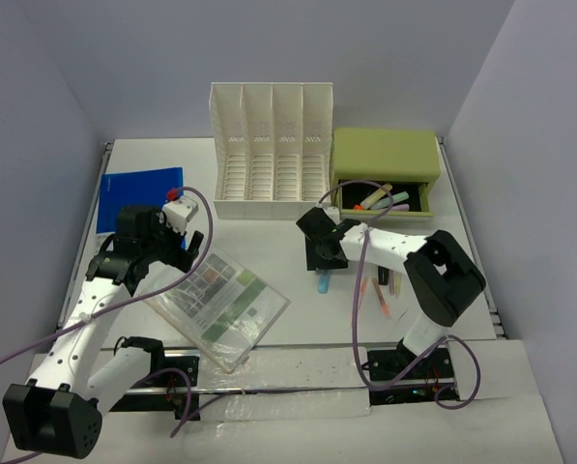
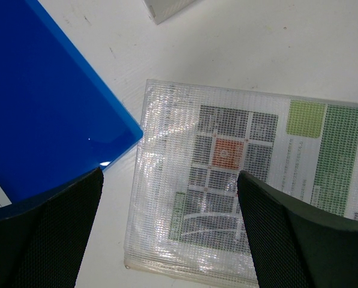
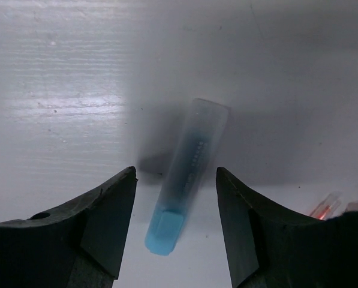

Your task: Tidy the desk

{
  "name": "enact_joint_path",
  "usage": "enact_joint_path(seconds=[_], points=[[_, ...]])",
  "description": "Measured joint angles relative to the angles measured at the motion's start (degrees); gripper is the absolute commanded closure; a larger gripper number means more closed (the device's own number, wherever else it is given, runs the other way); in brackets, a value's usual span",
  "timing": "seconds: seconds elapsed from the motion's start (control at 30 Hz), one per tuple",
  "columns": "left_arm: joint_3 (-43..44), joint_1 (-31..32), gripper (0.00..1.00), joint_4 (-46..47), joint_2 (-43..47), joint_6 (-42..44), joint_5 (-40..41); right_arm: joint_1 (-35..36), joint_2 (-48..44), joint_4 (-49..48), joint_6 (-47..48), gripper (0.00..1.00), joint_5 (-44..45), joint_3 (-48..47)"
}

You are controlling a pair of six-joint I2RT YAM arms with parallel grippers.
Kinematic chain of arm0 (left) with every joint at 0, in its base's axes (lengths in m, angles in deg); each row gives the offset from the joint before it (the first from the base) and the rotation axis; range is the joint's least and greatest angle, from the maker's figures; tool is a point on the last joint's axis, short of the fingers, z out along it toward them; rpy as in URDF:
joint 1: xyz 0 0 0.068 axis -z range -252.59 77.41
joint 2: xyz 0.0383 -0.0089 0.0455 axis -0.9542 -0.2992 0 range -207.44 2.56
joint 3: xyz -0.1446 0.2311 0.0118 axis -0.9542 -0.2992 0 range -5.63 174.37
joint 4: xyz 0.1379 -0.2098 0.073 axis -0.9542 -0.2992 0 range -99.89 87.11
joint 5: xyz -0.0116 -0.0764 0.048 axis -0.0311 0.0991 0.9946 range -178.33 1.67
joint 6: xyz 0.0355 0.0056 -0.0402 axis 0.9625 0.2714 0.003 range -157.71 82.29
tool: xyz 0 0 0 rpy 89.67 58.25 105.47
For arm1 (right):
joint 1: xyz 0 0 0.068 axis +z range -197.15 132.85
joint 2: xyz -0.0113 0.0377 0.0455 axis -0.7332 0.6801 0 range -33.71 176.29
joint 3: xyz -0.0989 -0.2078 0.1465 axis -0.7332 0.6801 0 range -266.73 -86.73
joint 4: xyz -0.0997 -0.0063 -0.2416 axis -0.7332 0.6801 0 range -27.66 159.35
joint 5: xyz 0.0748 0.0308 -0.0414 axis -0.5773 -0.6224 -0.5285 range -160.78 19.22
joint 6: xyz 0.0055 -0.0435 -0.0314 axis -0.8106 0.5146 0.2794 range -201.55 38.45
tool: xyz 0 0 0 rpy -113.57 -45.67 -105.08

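Step, likely: grab blue highlighter (image 3: 187, 180). It lies on desk (image 3: 59, 90) directly under right gripper (image 3: 176, 174), between spread, empty jaws. Lower straight, keep barrel centred, pinch mid-barrel, not cap. Also spread: left gripper (image 2: 170, 175), over mesh pouch (image 2: 226, 150).

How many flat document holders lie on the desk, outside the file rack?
2. A blue folder lies at the far left of the desk, partly under the left arm. A clear mesh pouch lies in front of it. The arm may hide others.
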Motion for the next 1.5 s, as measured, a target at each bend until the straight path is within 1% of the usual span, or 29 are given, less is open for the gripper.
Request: enact_joint_path(seconds=[0.03, 0.07, 0.1, 0.2, 0.3, 0.33, 0.37, 0.43, 0.5, 0.57, 0.67, 0.73, 0.8, 0.87, 0.93, 1.07, 1.27, 1.33, 1.37, 1.4, 1.47, 1.5], points=[[0.00, 0.00, 0.01, 0.00, 0.00, 0.00, 0.00, 0.34, 0.92, 0.08, 0.00, 0.46, 0.00, -0.03], [0.00, 0.00, 0.01, 0.00, -0.02, 0.00, 0.00, 0.80, 1.81, -0.09, -0.48, 0.51, 0.10, -0.09], [0.00, 0.00, 0.01, 0.02, -0.02, 0.00, 0.00, 1.35, 2.28, -0.07, -0.39, 0.61, 0.17, -0.69], [0.00, 0.00, 0.01, 0.01, -0.26, 0.00, 0.02, 3.34, 3.16, -0.36, -0.70, 0.84, 0.65, -1.49], [0.00, 0.00, 0.01, 0.00, -0.61, 0.00, 0.02, 4.51, 3.18, -0.09, -0.77, 0.96, 1.68, -1.63], [0.00, 0.00, 0.01, 0.00, -0.67, 0.00, 0.02, 4.71, 3.06, 0.03, -0.80, 0.99, 1.73, -1.65], [0.00, 0.00, 0.01, 0.00, -0.71, 0.00, 0.02, 4.85, 2.80, 0.25, -0.84, 1.00, 1.64, -1.65], [0.00, 0.00, 0.01, 0.00, -0.76, 0.00, 0.02, 4.93, 1.40, 0.53, -0.62, 1.00, 1.11, -1.61], [0.00, 0.00, 0.01, 0.03, -0.84, 0.00, 0.02, 4.93, -2.49, -0.28, -0.05, 1.00, -0.11, -1.39], [0.00, 0.00, 0.01, 0.02, -1.04, 0.00, 0.02, 4.59, -9.36, -3.15, 0.27, 1.00, -1.46, -0.94], [-0.02, 0.00, 0.01, 0.01, -1.55, 0.00, 0.03, 2.52, -20.89, -11.40, -0.20, 1.00, -2.90, 0.24], [-0.07, 0.00, 0.01, 0.04, -1.83, 0.02, 0.02, -2.28, -27.15, -17.32, -2.09, 1.00, -4.25, 1.47], [-0.53, 0.00, 0.01, 0.23, -2.02, 0.02, 0.22, -10.30, -31.09, -22.15, -5.19, 1.00, -5.22, 3.11], [-1.13, 0.00, 0.01, 0.44, -2.40, 0.02, 0.84, -18.17, -33.02, -25.97, -8.45, 1.00, -5.11, 5.61], [-1.63, 0.00, 0.01, 0.75, -3.14, 0.00, 2.21, -23.58, -33.46, -27.76, -11.42, 1.00, -4.51, 8.46], [-1.84, 0.02, 0.02, 2.36, -7.25, -0.37, 9.47, -30.07, -33.43, -28.78, -15.08, 0.99, -3.32, 12.57], [-3.53, 0.12, 0.01, 8.51, -14.81, -1.53, 31.81, -36.65, -31.63, -31.01, -17.14, 0.95, -1.10, 12.76], [-3.89, 0.08, 0.01, 9.62, -15.37, -1.82, 37.20, -37.78, -30.00, -31.93, -17.46, 0.90, -0.97, 12.63], [-3.91, 0.07, 0.01, 10.13, -15.28, -1.99, 38.45, -38.20, -29.05, -32.07, -17.53, 0.83, -1.05, 12.54], [-3.91, 0.08, 0.01, 10.60, -14.98, -2.10, 39.31, -38.53, -27.99, -32.24, -17.55, 0.79, -1.20, 12.37], [-3.91, 0.09, 0.01, 11.35, -13.79, -2.27, 40.53, -38.99, -25.52, -32.43, -17.55, 0.64, -1.82, 11.77], [-3.91, 0.09, 0.01, 11.76, -12.99, -2.31, 41.08, -39.12, -24.22, -32.48, -17.54, 0.59, -2.38, 11.37]])
